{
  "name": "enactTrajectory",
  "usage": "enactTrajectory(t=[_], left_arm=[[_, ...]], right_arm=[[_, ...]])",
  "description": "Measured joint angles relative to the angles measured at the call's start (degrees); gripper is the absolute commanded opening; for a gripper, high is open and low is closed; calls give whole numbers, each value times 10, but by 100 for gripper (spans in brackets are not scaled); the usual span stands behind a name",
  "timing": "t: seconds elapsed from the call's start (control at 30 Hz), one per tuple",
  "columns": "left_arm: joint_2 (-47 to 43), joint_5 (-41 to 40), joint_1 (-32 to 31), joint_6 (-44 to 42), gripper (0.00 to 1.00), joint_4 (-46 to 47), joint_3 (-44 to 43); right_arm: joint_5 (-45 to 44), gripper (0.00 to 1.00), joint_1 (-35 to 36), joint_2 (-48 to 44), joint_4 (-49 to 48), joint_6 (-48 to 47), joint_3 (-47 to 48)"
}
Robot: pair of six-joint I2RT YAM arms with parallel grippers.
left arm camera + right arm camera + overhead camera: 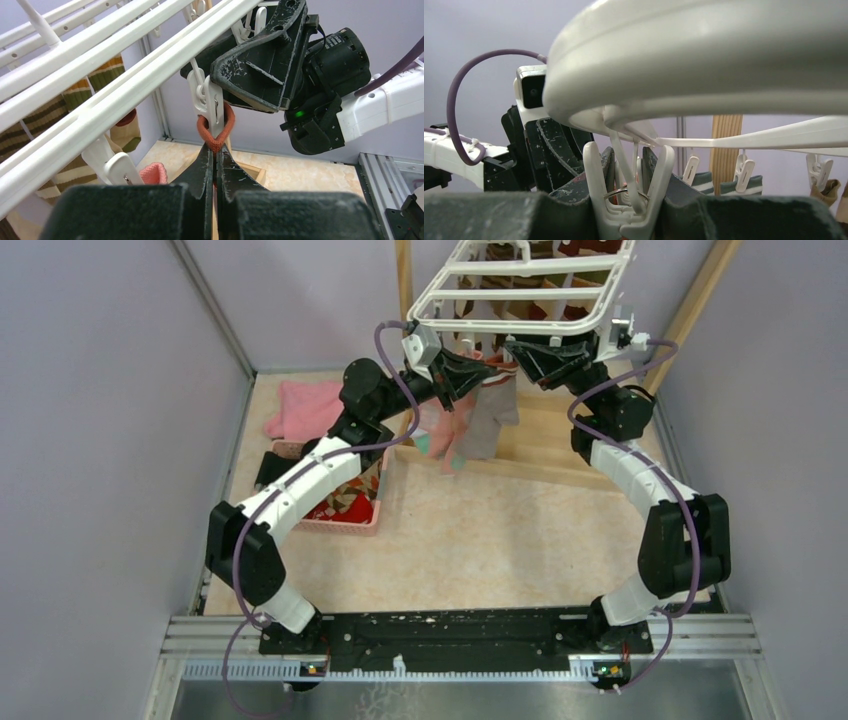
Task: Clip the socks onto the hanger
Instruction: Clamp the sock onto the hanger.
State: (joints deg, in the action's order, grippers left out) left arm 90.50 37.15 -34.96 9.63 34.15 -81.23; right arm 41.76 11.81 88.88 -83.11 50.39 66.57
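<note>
While both reach upward, the left pincer (216, 150) pinches a sock (226, 125), the right pincer (629, 187) a clip (665, 167).

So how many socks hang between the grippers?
2: a pink fabric sock with teal patches, left; a grey fabric sock right of it. Others behind the white plastic grid rack may hide.

There is little room under the hanger's (525, 290) near rail: the left gripper (476, 370) and right gripper (516, 352) meet nose to nose at one clip (210, 102), and a sock (490, 420) hangs just below them. Behind, other clips (744, 167) and hung socks (75, 100) fill the space under the grid. Wooden posts (403, 280) stand at either side. A basket (350, 518) and pink cloth (305, 405) take the bench's (480, 550) left; its middle and near right lie open.
</note>
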Motion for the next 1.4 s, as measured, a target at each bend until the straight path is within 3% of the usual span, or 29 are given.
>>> enactTrajectory(t=[0.57,0.77,1.4], left_arm=[[10,5,0,23,0,37,0],[10,5,0,22,0,49,3],[10,2,0,12,0,49,4]], right_arm=[[0,7,0,1,0,2,0],[0,17,0,1,0,2,0],[4,62,-3,1,2,2,0]])
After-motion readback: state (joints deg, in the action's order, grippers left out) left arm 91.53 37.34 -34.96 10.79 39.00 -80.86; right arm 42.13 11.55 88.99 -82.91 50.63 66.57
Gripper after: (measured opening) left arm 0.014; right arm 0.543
